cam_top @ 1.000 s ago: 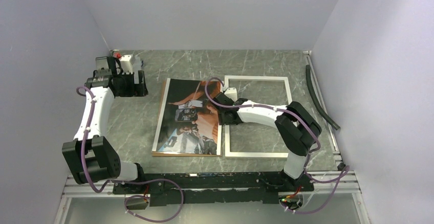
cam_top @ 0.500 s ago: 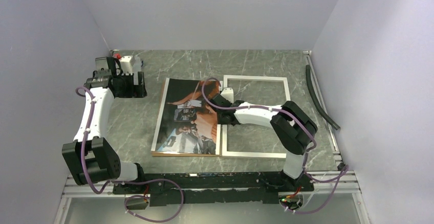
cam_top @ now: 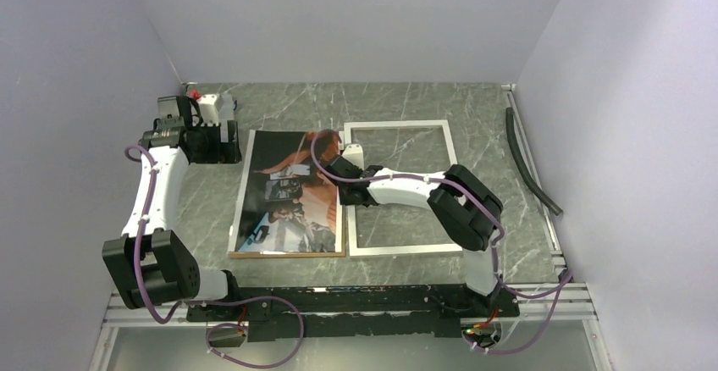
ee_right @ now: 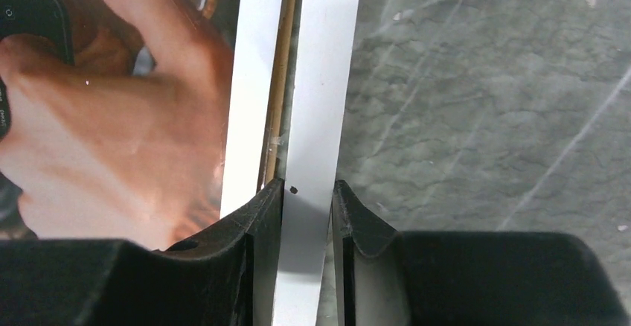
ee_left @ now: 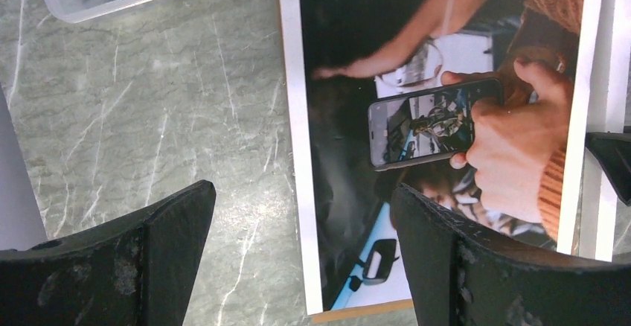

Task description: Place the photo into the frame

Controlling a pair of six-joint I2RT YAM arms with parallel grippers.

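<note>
photo [cam_top: 288, 189] face up on a brown board [cam_top: 288, 255], just left of the frame [cam_top: 396, 124]
r gripper [ee_right: 305, 192] nearly closed, pinching frame's left bar; l gripper [ee_left: 299, 192] spread wide, holding nothing, over photo edge away from frame.

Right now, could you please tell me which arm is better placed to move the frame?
The right arm: its jaws clamp the frame's left border beside the photo. The left arm's jaws hang open over the photo's far edge, away from the frame.
</note>
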